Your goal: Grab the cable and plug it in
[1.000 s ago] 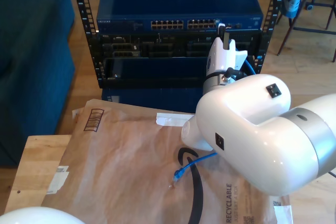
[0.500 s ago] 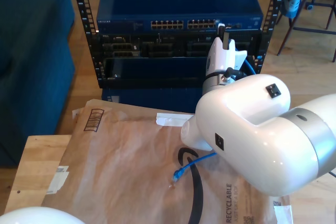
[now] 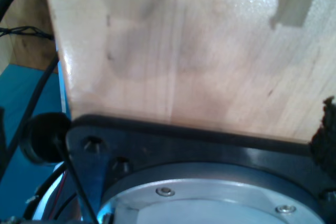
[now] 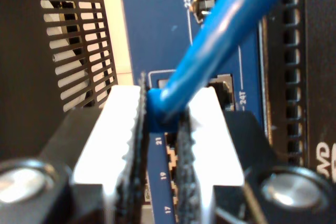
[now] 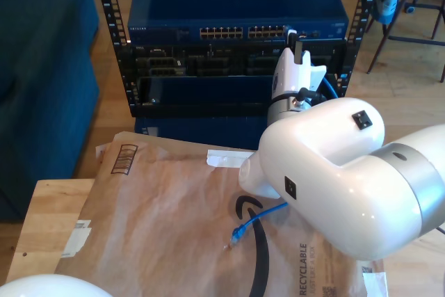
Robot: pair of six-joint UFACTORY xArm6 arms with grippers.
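Note:
The cable (image 4: 231, 19) is thin and bright blue. My second gripper (image 4: 160, 129) is shut on its plug end, squeezed between the white ribbed fingers (image 4: 123, 124). The plug sits right at the port beside the one marked 24T (image 4: 223, 85) on the blue switch (image 4: 152, 24); I cannot tell how deep it sits. In the exterior view my second gripper (image 5: 293, 38) is at the right end of the port row on the switch (image 5: 236, 5). The cable (image 5: 261, 213) runs back under the white arm, and its free plug (image 5: 236, 236) lies on brown paper.
A black rack (image 5: 208, 74) holds the switch and other units below it. Brown paper packaging (image 5: 174, 199) covers a wooden table (image 5: 49, 213). Blue upholstery (image 5: 42, 67) stands at the exterior view's left, chair legs (image 5: 417, 12) at its upper right. A white arm part (image 5: 49, 286) shows at the bottom left.

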